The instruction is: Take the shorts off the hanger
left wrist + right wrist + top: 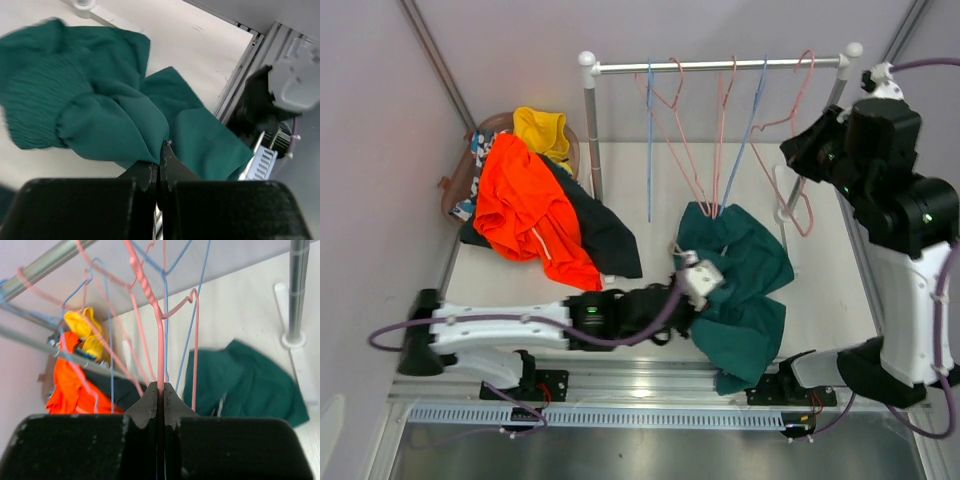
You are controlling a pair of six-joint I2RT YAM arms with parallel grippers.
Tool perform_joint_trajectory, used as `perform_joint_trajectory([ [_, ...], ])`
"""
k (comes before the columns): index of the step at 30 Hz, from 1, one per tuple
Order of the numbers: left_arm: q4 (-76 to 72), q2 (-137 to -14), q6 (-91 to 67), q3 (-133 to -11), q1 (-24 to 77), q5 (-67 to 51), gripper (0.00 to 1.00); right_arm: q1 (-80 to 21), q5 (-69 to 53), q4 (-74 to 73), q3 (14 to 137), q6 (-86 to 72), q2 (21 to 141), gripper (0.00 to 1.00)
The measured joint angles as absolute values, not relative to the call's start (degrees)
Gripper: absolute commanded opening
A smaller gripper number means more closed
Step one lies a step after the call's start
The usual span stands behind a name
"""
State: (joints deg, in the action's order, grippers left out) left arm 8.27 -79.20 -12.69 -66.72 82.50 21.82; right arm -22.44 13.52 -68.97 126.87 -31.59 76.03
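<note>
The teal green shorts (745, 270) hang crumpled from my left gripper above the table, their top edge by the hangers' lower ends. My left gripper (692, 282) is shut on a fold of them; the left wrist view shows the gripper (161, 156) pinching the teal fabric (100, 105). My right gripper (804, 150) is up at the rail's right end, shut on a pink wire hanger (160, 340), as the right wrist view (161, 390) shows. The orange-red shorts (525, 205), dark navy shorts (605, 235), yellow shorts (542, 130) and patterned shorts (478, 152) lie piled at the left.
A metal rail (720, 66) on two posts (592, 140) carries several bare pink and blue wire hangers (720, 140). A brown basket (460, 180) sits under the pile at the far left. Grey walls close in the table on three sides.
</note>
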Motion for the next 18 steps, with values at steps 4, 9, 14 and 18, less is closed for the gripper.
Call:
perform_joint_trajectory([
  [4, 16.80, -62.02, -12.88, -61.54, 80.90, 28.23, 0.00, -18.74, 12.95, -67.24, 129.29, -28.69, 82.59, 0.00],
  [9, 25.26, -47.59, -9.87, -63.92, 71.77, 35.48, 0.00, -14.00, 12.10, -65.65, 129.34, -26.65, 85.25, 0.00],
  [14, 27.66, -47.11, -5.15, -68.73, 54.28, 33.69, 0.00, -12.47, 11.46, -60.75, 125.82, -26.06, 83.90, 0.00],
  [18, 28.88, -55.94, -2.87, -77.06, 42.19, 28.25, 0.00, -11.77, 10.31, -57.32, 122.04, -26.02, 83.18, 0.00],
])
